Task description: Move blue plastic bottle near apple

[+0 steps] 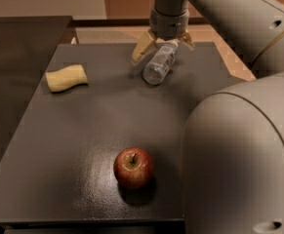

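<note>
The blue plastic bottle (158,65) lies on its side at the far middle of the dark table (83,130), its base toward me. My gripper (163,47) is right over it, open, with one pale finger on each side of the bottle's far part. The dark red apple (133,167) stands near the table's front edge, well apart from the bottle.
A pale yellow sponge-like piece (66,78) lies at the far left of the table. My arm's large grey body (239,155) fills the right side and hides the table's right part. A dark counter (14,57) stands to the left.
</note>
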Robot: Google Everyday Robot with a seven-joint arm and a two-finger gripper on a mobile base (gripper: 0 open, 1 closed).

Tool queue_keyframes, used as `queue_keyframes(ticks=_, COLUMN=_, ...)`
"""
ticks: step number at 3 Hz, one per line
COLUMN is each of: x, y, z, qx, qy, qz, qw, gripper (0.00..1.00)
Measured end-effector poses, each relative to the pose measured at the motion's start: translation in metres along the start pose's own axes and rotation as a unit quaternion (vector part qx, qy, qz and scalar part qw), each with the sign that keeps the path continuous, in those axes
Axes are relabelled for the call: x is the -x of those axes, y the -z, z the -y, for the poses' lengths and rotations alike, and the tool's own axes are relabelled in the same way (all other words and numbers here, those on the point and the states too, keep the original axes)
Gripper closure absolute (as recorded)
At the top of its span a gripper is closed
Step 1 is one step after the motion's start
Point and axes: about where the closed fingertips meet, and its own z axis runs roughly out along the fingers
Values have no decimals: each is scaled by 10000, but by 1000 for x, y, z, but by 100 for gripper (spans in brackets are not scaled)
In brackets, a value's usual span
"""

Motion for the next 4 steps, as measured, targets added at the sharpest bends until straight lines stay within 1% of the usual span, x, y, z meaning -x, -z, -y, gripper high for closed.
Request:
queue_keyframes(ticks=1, x=1, y=-16, z=-1, qx=-65, qy=-117, qz=-178, qw=9998, gripper=0)
queue_keyframes(ticks=2, x=0, y=-27, z=-1, qx=-91, qy=-159, qz=-276, qw=9994, gripper=1)
queue_keyframes(ticks=3, x=-1, y=-32, z=-2, qx=-119, qy=-157, qz=-344, qw=9992, gripper=20)
queue_keyframes(ticks=4, x=-2, y=-33, z=-4, qx=-112, qy=-133, qz=-352, qw=9992, gripper=42)
